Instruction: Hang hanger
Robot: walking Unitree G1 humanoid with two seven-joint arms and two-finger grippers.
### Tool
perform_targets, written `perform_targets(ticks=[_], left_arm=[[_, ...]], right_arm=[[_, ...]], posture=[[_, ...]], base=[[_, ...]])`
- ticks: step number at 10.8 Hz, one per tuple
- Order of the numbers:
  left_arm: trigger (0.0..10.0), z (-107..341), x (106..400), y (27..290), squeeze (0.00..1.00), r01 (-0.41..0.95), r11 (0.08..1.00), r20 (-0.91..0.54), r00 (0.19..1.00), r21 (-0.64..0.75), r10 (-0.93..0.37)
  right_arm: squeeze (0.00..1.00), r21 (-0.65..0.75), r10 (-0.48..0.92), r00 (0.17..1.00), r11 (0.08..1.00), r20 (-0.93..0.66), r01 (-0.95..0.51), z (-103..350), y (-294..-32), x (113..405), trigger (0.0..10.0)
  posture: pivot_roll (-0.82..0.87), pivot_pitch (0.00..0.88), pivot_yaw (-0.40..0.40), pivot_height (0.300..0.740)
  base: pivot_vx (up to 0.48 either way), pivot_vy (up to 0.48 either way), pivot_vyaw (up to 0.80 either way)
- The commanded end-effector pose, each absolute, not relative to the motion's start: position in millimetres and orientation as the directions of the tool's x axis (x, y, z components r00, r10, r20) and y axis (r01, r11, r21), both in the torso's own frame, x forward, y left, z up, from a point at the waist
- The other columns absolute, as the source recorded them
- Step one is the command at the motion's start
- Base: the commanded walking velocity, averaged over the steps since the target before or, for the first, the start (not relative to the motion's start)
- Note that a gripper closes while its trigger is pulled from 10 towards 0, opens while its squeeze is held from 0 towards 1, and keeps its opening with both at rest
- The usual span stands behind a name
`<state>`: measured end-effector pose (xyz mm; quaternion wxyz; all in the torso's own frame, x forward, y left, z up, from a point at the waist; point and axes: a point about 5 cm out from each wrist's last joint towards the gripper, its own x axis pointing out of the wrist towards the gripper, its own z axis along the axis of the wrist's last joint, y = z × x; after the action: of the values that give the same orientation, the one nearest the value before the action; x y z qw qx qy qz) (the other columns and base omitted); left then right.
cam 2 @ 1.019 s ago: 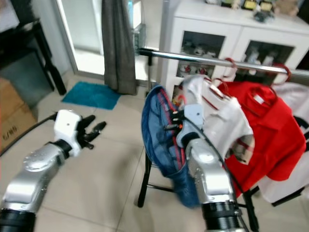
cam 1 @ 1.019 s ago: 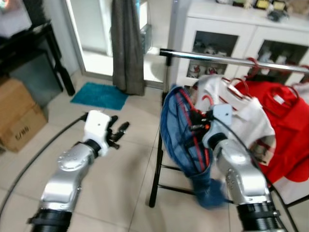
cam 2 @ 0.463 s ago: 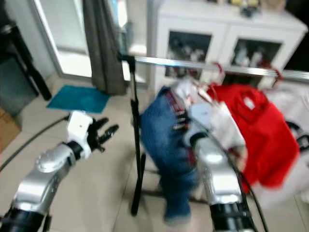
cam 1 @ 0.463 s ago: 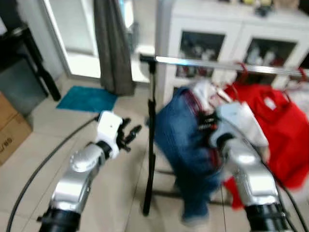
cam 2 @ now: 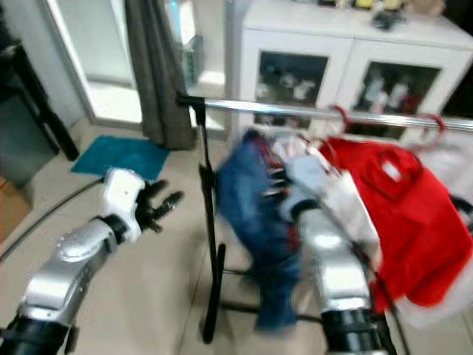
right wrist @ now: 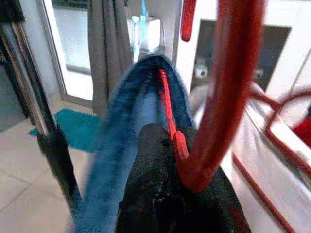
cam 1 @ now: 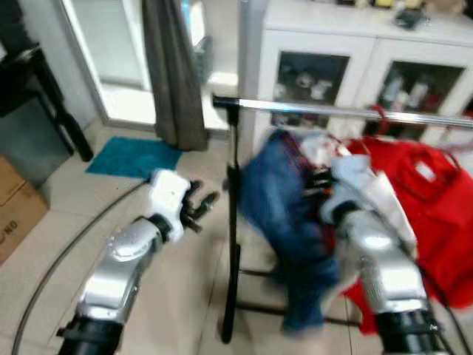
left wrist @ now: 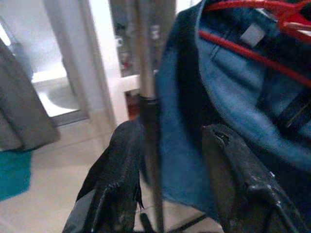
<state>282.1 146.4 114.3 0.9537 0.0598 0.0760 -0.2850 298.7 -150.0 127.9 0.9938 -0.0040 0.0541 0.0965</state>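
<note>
Right tool grips the hanger at the rail's left end!
Right tool [right wrist: 181, 160] clamps the red hanger [right wrist: 221, 97] carrying blue jeans [cam 1: 284, 214], just below the rail [cam 1: 325, 109]; left tool [cam 1: 198, 208] spread open, empty.

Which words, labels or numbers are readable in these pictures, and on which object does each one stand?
Dark print on the cardboard box: too blurred to read.
Small grey tag inside the blue garment: no readable text.
Items behind the white cabinet glass doors: too small to read.

Hanger [right wrist: 221, 92]: red. Garment on it [cam 1: 284, 211]: blue denim. Rail [cam 1: 332, 111]: chrome, black post. Hung shirts [cam 1: 436, 214]: red. Cabinet [cam 1: 325, 29]: white. Mat [cam 1: 133, 157]: teal. Curtain [cam 1: 174, 70]: grey.
</note>
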Motion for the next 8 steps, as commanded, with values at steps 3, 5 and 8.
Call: perform_targets(ticks=[3, 5, 8], left_arm=[[10.0, 121.0, 287.3, 150.4, 0.0, 0.551, 0.829, -0.167, 0.83, 0.099, -0.532], [10.0, 122.2, 287.5, 148.5, 0.0, 0.569, 0.816, -0.167, 0.819, 0.106, -0.549], [10.0, 127.0, 282.6, 143.2, 0.0, 0.642, 0.76, -0.155, 0.765, 0.101, -0.625]], right_arm=[[0.0, 0.01, 0.193, 0.981, 0.981, -0.028, -0.193, 146.0, -144.7, 304.6, 10.0], [0.0, 0.005, 0.225, 0.974, 0.974, 0.003, -0.225, 150.9, -140.3, 304.2, 10.0], [0.0, 0.031, 0.233, 0.972, 0.972, 0.043, -0.234, 161.0, -139.8, 308.0, 10.0]], posture=[[-0.07, 0.0, 0.015, 0.74], [-0.07, 0.0, 0.016, 0.74], [-0.07, 0.0, 0.017, 0.74]], base=[[0.34, 0.0, -0.4], [0.337, 0.0, -0.33], [0.195, 0.0, 0.0]])
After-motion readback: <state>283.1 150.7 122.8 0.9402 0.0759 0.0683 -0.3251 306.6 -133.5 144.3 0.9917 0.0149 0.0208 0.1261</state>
